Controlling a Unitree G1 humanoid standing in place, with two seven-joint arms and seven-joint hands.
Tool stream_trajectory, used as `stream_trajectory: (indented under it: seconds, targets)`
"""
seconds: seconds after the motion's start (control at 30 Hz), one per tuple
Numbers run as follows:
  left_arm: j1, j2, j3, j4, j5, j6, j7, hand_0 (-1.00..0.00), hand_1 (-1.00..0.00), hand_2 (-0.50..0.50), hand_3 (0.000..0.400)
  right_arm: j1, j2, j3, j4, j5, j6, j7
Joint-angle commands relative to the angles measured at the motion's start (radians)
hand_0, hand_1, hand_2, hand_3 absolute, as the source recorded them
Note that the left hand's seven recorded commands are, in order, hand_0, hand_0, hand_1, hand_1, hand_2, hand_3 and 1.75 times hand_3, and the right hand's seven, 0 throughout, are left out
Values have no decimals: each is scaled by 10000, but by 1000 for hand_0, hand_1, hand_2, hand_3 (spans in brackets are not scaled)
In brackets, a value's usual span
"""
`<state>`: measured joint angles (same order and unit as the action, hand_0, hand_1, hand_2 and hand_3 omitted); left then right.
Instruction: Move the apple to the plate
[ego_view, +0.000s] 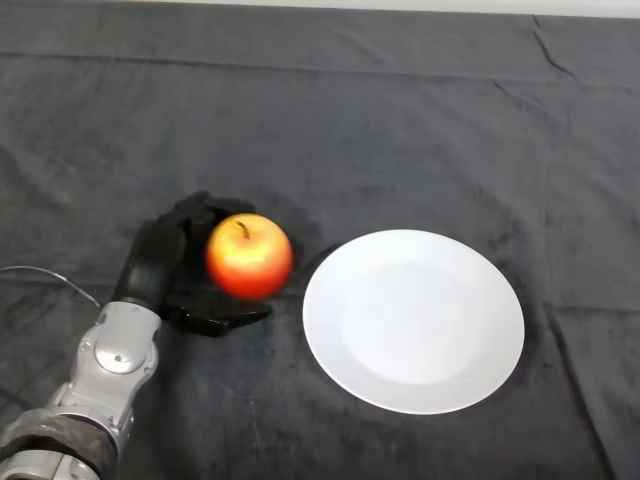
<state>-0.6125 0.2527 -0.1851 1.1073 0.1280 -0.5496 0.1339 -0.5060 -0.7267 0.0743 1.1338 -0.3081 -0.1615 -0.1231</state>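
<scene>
Your left hand (160, 262) is sitting left of centre in the frame, its black fingers curling round the back and top of the apple (249, 256) while the thumb is reaching under it from below, so the hand is cupping the fruit rather than lying flat beside it. Whether the apple is already lifting off the cloth or still resting on it, you cannot tell from this view. The silver-grey arm (112, 360) is running down to the lower left corner.

The apple, red shading to yellow with its stem pointing up, is sitting just left of the white plate (480, 300), near its rim but not over it. The plate is lying bare at centre right on the dark cloth (400, 120).

As for progress, you are looking at the grasp stage: the apple seems secured, or nearly so, and the carry to the right and the release onto the plate are both still ahead of you.

No brand, label or writing is showing anywhere.
</scene>
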Motion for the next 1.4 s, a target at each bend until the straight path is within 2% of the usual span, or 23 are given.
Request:
stream_trajectory:
  seconds: [0.03,0.33,0.73,1.4]
  targets:
    - [-153,161,-416,-74,287,18,-60,-1000,-1000,0,400,733,378,178,212,-135,130,140]
    - [-231,286,-485,-69,321,44,113,-1000,-1000,0,400,729,378,179,219,-137,127,139]
    - [-735,500,-174,-143,166,-87,310,-1000,-1000,0,400,724,378,179,229,-140,121,138]
    - [-1792,-140,-455,-222,551,-507,957,-1000,-1000,0,400,710,377,183,258,-145,107,135]
